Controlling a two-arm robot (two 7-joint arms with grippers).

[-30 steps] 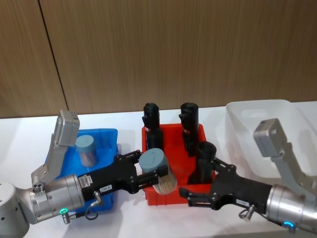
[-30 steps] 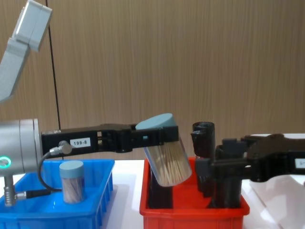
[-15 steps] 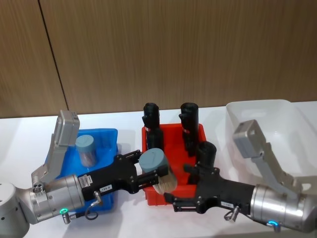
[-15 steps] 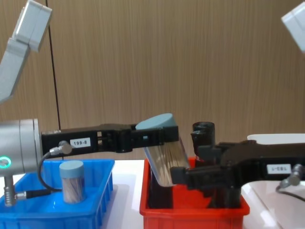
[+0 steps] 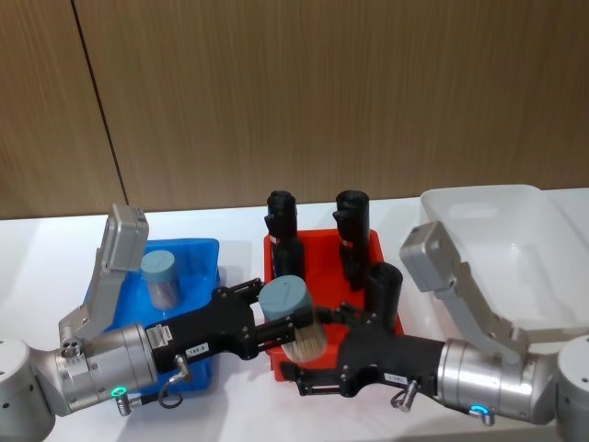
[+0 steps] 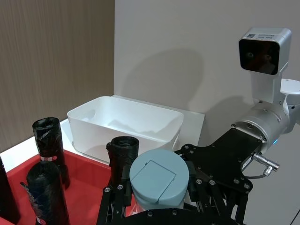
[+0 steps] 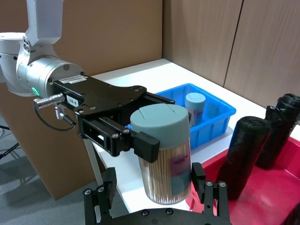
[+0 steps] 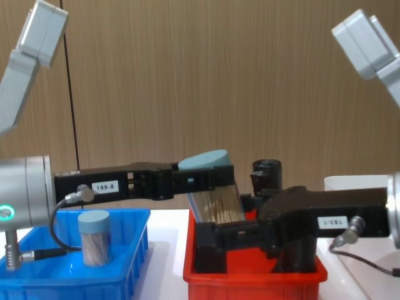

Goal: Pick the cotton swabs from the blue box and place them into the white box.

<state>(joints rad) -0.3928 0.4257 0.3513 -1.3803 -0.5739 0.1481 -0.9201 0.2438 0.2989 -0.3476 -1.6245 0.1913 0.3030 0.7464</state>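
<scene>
Tub of cotton swabs (image 8: 208,160) clamped in left gripper (image 8: 206,180), lower half hidden behind right gripper (image 7: 153,190), fingers (image 7: 208,190) apart either side.

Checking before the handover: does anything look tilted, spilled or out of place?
The cotton swab tub in the left pincer hangs tilted over the front-left corner of the red bin, the right pincer open around its lower body. Nothing is spilled; the other tub stands upright in the blue box.

Black rolls (image 5: 385,287) stand tall in the red bin (image 5: 318,247), right between the cotton swabs (image 5: 283,298) held aloft and the white box (image 5: 479,197); above their tops it's open air, and the box's mouth gapes wide.
</scene>
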